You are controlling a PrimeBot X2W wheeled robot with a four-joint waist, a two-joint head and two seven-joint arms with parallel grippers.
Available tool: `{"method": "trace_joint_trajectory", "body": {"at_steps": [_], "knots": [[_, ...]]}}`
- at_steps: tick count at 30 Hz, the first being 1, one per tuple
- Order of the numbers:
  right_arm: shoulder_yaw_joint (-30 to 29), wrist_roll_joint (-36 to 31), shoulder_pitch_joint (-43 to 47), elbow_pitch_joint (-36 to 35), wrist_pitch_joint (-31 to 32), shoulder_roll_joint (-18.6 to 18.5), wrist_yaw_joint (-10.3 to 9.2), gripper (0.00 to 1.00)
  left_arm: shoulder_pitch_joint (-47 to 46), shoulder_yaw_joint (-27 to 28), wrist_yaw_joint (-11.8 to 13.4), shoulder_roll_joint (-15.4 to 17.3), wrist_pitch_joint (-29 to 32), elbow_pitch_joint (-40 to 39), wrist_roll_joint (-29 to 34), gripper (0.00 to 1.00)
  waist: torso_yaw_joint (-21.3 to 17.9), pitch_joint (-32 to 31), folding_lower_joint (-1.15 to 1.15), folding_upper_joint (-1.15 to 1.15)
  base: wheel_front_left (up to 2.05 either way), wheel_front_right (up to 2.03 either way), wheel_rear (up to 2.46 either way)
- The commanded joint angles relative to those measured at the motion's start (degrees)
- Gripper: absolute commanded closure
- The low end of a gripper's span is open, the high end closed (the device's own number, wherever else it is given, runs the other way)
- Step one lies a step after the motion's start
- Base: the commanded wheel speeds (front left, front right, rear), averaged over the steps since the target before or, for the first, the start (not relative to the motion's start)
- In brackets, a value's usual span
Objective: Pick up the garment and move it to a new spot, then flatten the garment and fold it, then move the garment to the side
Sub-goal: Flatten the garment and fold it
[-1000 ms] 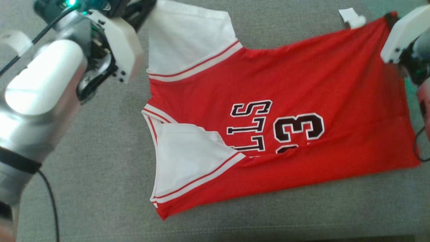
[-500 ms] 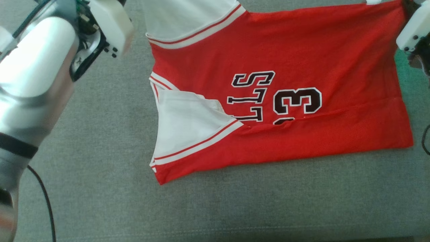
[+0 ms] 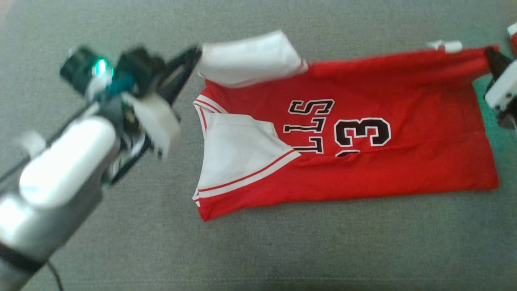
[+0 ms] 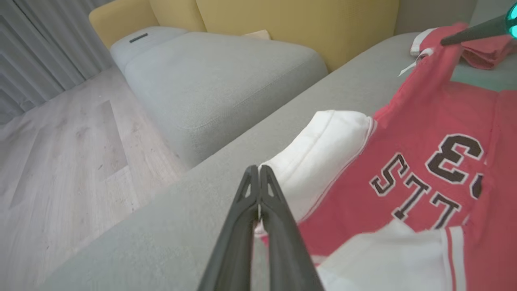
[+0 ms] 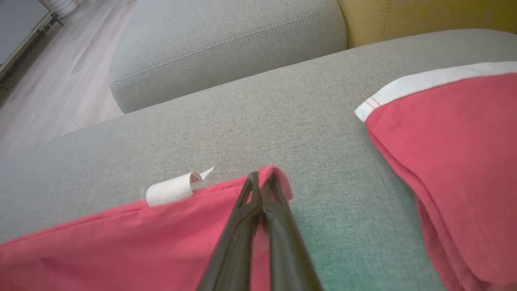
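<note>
Pinched shut, the left gripper (image 3: 197, 51) has the edge of the white sleeve (image 3: 250, 56) of the red jersey (image 3: 404, 161) between its fingertips and holds that sleeve raised off the cushion. The left wrist view shows the two dark fingers pressed together at the tips (image 4: 258, 171) with white fabric caught between them. The right gripper (image 3: 490, 54) is likewise closed on the jersey's far hem corner, and the right wrist view shows red cloth clamped at its tips (image 5: 261, 178), just beside a curled white care tag (image 5: 171, 189).

Between the two grippers the jersey's far edge is stretched and lifted, bunching into a ridge. The rest of it lies flat on the grey sofa cushion (image 3: 121, 242), with black lettering and a "3" on top and the second white sleeve (image 3: 238, 153) resting on the near side.

A second red garment with white trim (image 5: 444, 141) lies on the same cushion, apart from the right gripper. Beyond the cushion are another grey seat (image 4: 222, 72), a yellow backrest (image 4: 282, 20) and a wooden floor (image 4: 60, 141).
</note>
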Motion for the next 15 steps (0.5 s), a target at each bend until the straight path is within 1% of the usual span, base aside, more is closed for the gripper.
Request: {"method": "trace_joint_trajectory", "body": {"at_steps": [1,5,8,12,15], "knots": [[0.70,0.73,1.31,-2.36,-0.30,-1.51,0.37,1.00,-0.80,2.29,1.00,3.37,0.31,-2.59,-0.13,1.00,0.20,-0.55,0.00,0.00,0.00,0.00,0.00],[1.27,2.64,6.27,-6.13,-0.06,-3.29,0.37,1.00,5.18,1.70,5.10,6.89,1.29,-9.90,-0.12,1.00,0.26,-1.48,0.00,0.00,0.00,0.00,0.00],[1.47,3.50,9.98,-8.43,0.31,-4.47,0.37,1.00,9.07,1.05,7.60,8.62,1.67,-13.85,-0.17,1.00,0.32,-2.05,0.00,0.00,0.00,0.00,0.00],[1.77,3.04,14.54,-10.80,0.78,-5.72,0.37,1.00,13.23,-0.16,9.64,9.50,2.35,-16.45,-0.80,1.00,0.36,-2.53,0.00,0.00,0.00,0.00,0.00],[1.47,2.70,17.00,-11.88,1.40,-5.59,0.37,1.00,15.36,-1.12,10.89,9.85,2.64,-17.13,-0.59,1.00,0.20,-2.61,0.00,0.00,0.00,0.00,0.00]]}}
